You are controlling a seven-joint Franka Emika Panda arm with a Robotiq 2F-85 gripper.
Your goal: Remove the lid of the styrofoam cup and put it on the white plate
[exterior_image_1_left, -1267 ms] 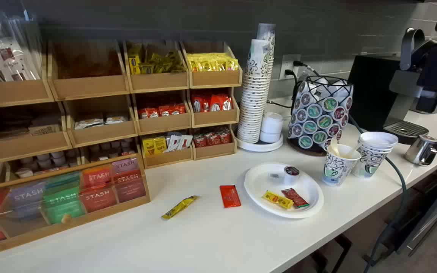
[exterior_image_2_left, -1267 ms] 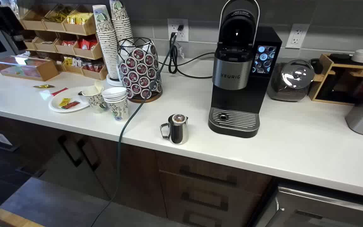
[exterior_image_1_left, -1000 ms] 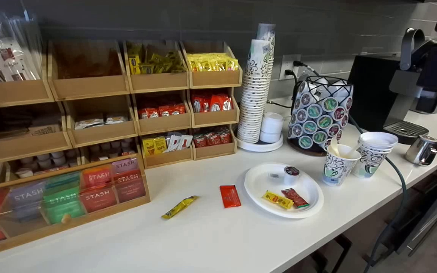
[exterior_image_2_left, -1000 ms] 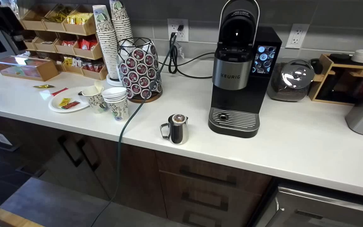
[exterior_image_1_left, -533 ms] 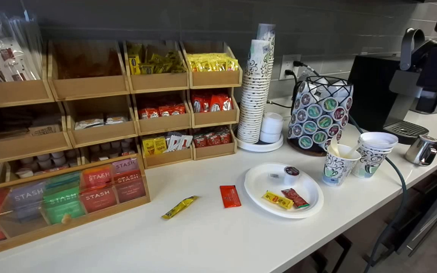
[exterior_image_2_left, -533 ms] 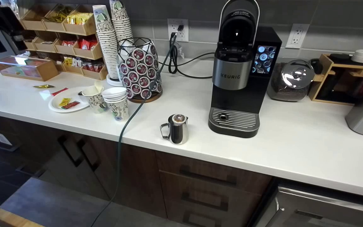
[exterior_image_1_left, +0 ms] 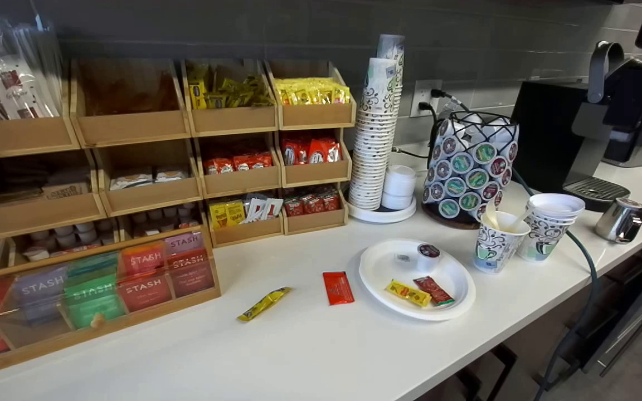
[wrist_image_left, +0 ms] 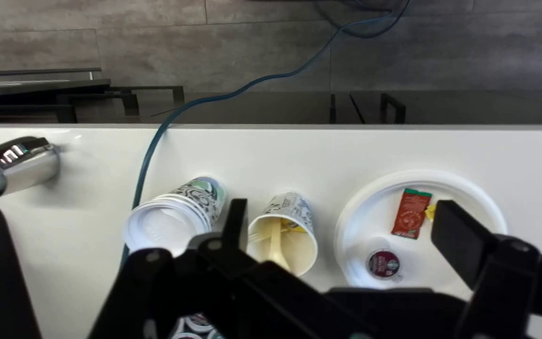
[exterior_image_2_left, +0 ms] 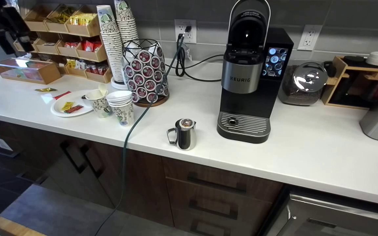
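Note:
A thin white lid (wrist_image_left: 167,228) covers the mouth of a short white tapered cup (exterior_image_1_left: 543,242), with several rims under it. This cup shows printing, so I cannot tell that it is foam; no plain styrofoam cup shows. The lid also shows in both exterior views (exterior_image_1_left: 557,204) (exterior_image_2_left: 119,94). The white plate (exterior_image_1_left: 378,278) lies beside a patterned cup (exterior_image_1_left: 494,248) holding utensils. My gripper (wrist_image_left: 344,207) is open and empty. In the wrist view its fingers hang above the patterned cup and the plate. It also shows at upper left in an exterior view (exterior_image_2_left: 18,49).
The plate holds a coffee pod (wrist_image_left: 384,263), a red packet (wrist_image_left: 412,214) and a yellow packet (exterior_image_1_left: 408,293). A pod carousel (exterior_image_2_left: 146,72), tall cup stacks (exterior_image_2_left: 112,49), a cable (exterior_image_2_left: 136,123), a steel pitcher (exterior_image_2_left: 186,139) and a coffee machine (exterior_image_2_left: 241,78) stand around.
My gripper has shifted a little to the right in an exterior view, after staying nearly still before. The lid, cups and plate have not moved.

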